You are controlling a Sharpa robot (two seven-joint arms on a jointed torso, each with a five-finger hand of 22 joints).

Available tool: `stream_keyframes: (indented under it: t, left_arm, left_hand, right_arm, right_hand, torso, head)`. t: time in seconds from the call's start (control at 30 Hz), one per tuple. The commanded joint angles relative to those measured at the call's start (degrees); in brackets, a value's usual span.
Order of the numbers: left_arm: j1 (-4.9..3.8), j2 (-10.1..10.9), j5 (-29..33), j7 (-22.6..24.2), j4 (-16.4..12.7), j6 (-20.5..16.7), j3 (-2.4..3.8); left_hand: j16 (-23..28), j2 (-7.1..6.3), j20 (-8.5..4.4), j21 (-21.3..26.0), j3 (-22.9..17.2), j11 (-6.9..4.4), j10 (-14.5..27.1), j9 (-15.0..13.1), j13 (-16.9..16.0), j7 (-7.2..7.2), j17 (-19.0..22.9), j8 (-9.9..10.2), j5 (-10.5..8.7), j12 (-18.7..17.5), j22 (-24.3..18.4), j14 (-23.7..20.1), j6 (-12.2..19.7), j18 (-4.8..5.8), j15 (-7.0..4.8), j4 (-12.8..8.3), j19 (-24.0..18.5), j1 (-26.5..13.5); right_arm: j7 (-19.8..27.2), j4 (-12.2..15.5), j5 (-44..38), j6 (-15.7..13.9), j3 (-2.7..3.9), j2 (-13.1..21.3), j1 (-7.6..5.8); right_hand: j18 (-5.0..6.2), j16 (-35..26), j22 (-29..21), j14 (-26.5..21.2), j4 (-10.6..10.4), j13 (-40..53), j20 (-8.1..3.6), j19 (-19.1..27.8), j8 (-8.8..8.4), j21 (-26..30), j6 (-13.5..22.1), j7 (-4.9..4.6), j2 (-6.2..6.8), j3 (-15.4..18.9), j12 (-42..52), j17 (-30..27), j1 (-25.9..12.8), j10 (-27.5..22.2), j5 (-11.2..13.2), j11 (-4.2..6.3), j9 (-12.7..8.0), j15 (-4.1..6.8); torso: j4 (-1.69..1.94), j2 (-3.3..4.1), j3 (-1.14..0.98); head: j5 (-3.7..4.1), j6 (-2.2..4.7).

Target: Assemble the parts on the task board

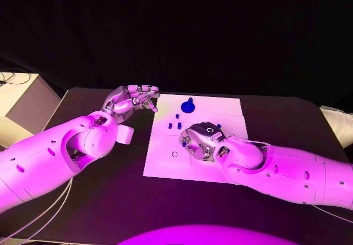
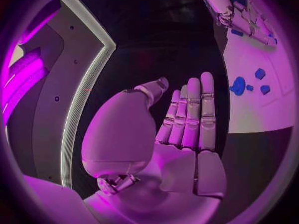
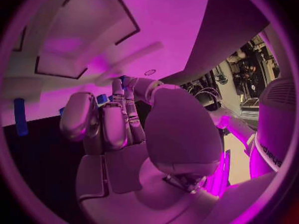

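My right hand (image 1: 200, 141) sits over the middle of the task board (image 1: 166, 163), palm down, fingers curled in close together. Right wrist view shows those fingers (image 3: 118, 114) bent toward the board, with small blue bits right at the tips; I cannot tell whether I'm pinching one or just touching. Small ring outline (image 1: 174, 154) on the board just beside that hand, on my left side.

A row of small blue parts (image 1: 175, 124) stands on the board just beyond my right hand. Further back, a larger round blue part (image 1: 188, 107) lies near the board's far edge. Left wrist view shows it as a blue disc (image 2: 237, 86) with smaller blue pieces (image 2: 260, 73) beside it.

My left hand (image 1: 134, 100) hangs off the board's far-left corner, above the black table (image 1: 96, 204). Fingers (image 2: 190, 112) straight and pressed side by side, thumb apart, holding nothing.
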State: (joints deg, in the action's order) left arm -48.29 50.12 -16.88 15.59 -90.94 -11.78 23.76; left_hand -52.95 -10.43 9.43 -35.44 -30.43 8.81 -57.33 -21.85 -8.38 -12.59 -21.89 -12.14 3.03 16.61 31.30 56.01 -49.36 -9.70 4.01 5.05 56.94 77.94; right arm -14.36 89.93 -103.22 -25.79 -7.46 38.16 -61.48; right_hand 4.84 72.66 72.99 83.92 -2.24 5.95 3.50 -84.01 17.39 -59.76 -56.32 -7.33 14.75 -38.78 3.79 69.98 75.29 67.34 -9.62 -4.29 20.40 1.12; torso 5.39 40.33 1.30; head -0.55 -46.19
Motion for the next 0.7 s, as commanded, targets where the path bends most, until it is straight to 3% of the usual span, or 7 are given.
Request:
stream_keyframes:
  t: [0.03, 0.33, 0.57, 0.7]
  left_arm:
    - [0.04, 0.02, 0.31, 0.13, -0.09, 1.24, 0.04]
    - [0.04, 0.01, 0.31, -0.05, 0.09, 1.44, 0.04]
    - [0.06, -0.06, 0.3, -0.42, 0.26, 1.87, 0.04]
    - [0.07, -0.13, 0.29, -0.5, 0.44, 2.07, 0.04]
  left_hand:
    - [0.2, 0.52, -0.07, 0.23, 0.35, -0.15, 0.38, 0.06, 0.09, -0.23, -0.06, -0.22, -0.04, 0.12, -0.09, -0.01, 0.43, -0.78, 0.3, 0.16, 0.35, 0.18]
    - [0.2, 0.52, -0.07, 0.23, 0.35, -0.15, 0.38, 0.06, 0.09, -0.23, -0.06, -0.22, -0.04, 0.12, -0.09, -0.01, 0.43, -0.78, 0.3, 0.16, 0.35, 0.18]
    - [0.2, 0.53, -0.06, 0.31, 0.41, -0.13, 0.45, 0.06, 0.1, -0.25, -0.08, -0.28, -0.04, 0.16, -0.16, 0.0, 0.49, -0.79, 0.31, 0.23, 0.41, 0.17]
    - [0.19, 0.53, -0.06, 0.33, 0.44, -0.12, 0.48, 0.06, 0.11, -0.26, -0.09, -0.28, -0.05, 0.17, -0.18, 0.01, 0.51, -0.79, 0.31, 0.25, 0.44, 0.17]
  right_arm:
    - [0.79, 0.46, 0.58, -0.67, -0.12, 0.32, 0.2]
    - [0.47, 1.47, 0.68, -4.81, -0.13, 1.08, 0.23]
    - [-0.62, 2.67, 1.82, -8.7, 0.0, 2.35, 0.23]
    - [-0.81, 3.52, 4.8, -10.25, 0.45, 3.47, 0.1]
  right_hand:
    - [0.14, -0.37, -0.44, 2.37, -0.12, -0.3, 0.37, -2.83, -0.4, 0.78, 0.44, -0.01, 1.02, 0.81, -0.02, -0.39, -0.51, -0.99, -0.17, -0.14, -0.05, -0.34]
    - [0.98, -1.98, -3.53, 1.59, -0.3, -1.13, 0.81, -1.88, -2.25, 6.26, 2.46, -0.1, 1.57, 3.74, 0.22, -2.96, 0.05, -5.26, 0.06, -0.72, -0.44, -0.76]
    - [1.79, -3.87, -6.58, 0.32, -1.59, -1.74, 1.32, -1.2, -5.11, 11.33, 5.4, -0.44, 0.88, 10.29, 2.34, -6.38, 2.62, -10.04, 0.01, -1.24, -1.24, -1.17]
    - [2.01, -4.47, -7.6, -0.19, -2.94, -1.81, 1.49, -1.06, -5.93, 12.93, 6.06, -0.62, 0.31, 13.36, 3.98, -7.82, 4.12, -11.73, -0.13, -1.38, -1.38, -1.29]
  torso:
    - [0.02, 0.01, -0.03]
    - [-0.02, 0.01, -0.07]
    - [-0.06, -0.03, -0.05]
    - [-0.07, -0.08, -0.07]
  head:
    - [-0.07, -0.02]
    - [0.0, 0.16]
    - [0.26, 0.39]
    - [0.47, 0.61]
